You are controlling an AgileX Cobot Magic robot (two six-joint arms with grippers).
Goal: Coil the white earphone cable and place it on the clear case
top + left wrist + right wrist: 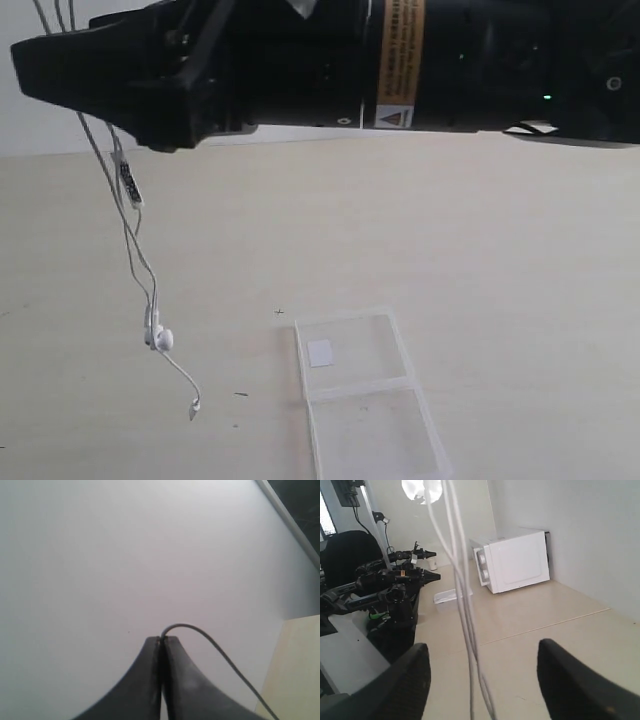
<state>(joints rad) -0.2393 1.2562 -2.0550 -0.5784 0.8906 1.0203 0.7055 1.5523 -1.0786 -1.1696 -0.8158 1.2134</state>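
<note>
White earphone cable (128, 186) hangs in the air at the left of the exterior view, with earbuds (158, 338) and plug (194, 407) dangling low over the bench (520, 260). The clear case (360, 385) lies flat, apart to the right. In the left wrist view, the left gripper (162, 640) has its fingers fully closed, pinching it at the tips. In the right wrist view, the right gripper (482, 652) stands part open and holds nothing; strands pass between its fingers. Expect a missed strand if you close off-centre, and a drop if the lone pinch slips.
</note>
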